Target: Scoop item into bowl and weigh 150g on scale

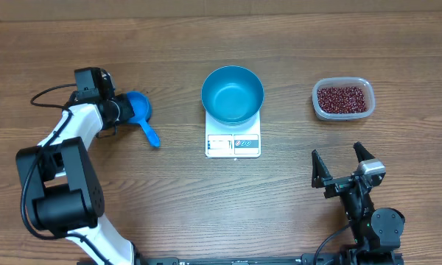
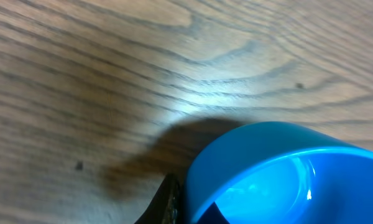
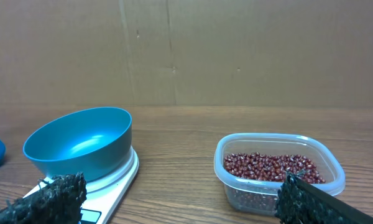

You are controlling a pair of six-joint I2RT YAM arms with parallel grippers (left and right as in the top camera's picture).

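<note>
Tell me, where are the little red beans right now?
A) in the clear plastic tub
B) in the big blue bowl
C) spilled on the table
A: the beans lie in the clear tub, and the blue bowl on the scale holds nothing.

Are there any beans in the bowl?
No, the bowl on the scale shows only bare blue inside, while the beans lie in the tub.

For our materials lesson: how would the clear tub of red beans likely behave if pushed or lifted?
The clear tub looks thin-walled, so it probably flexes when squeezed. Low and wide, it should slide rather than tip. With no lid on, the loose beans would likely shift and spill if tilted.
</note>
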